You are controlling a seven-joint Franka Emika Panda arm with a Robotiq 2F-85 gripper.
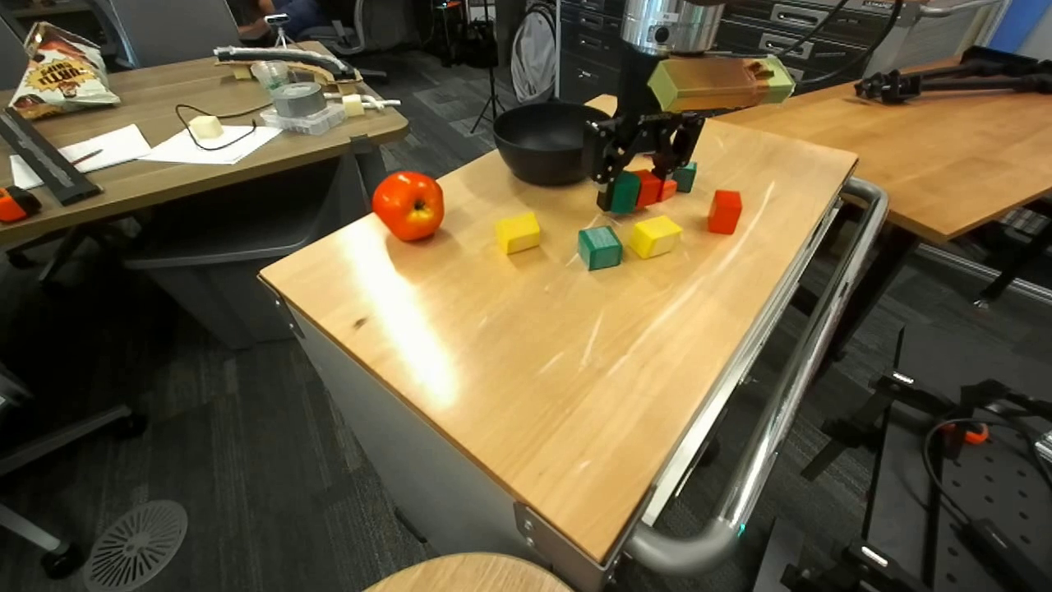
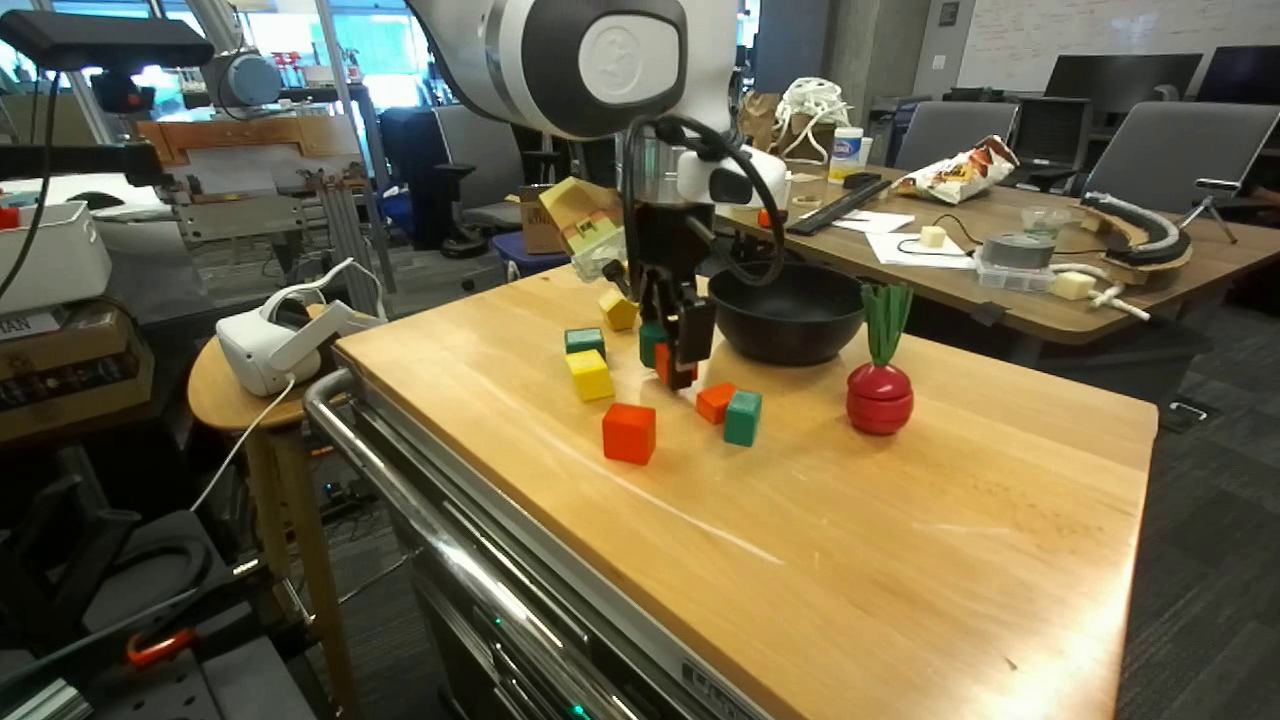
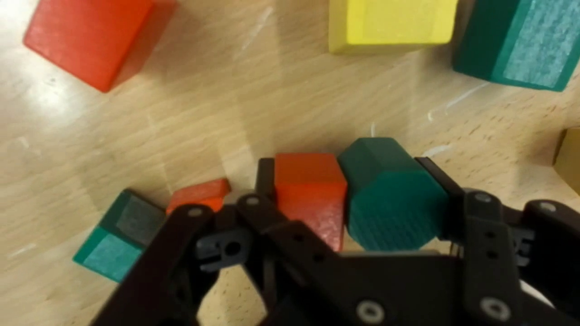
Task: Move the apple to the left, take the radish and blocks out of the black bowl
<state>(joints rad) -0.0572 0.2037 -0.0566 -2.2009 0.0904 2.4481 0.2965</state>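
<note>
The red-orange apple [image 1: 408, 205] sits on the wooden tabletop in an exterior view. The black bowl [image 1: 534, 140] [image 2: 790, 320] stands upright behind my gripper; nothing shows inside its visible part. The dark-red radish [image 2: 880, 398] with green leaves stands on the table beside the bowl. My gripper [image 3: 349, 188] is low at the table, its fingers closed on a red block [image 3: 310, 181] and a green block [image 3: 394, 203] side by side. Whether they touch the table is unclear. Loose blocks lie around: red [image 2: 629, 434], yellow [image 1: 518, 233], green [image 1: 599, 248], yellow [image 1: 656, 237].
A small red block [image 2: 716, 402] and a green block [image 2: 742, 418] lie close beside one finger; they also show in the wrist view [image 3: 122, 240]. A metal rail [image 1: 822, 345] runs along the cart's edge. A desk [image 1: 329, 148] with assorted items stands beyond.
</note>
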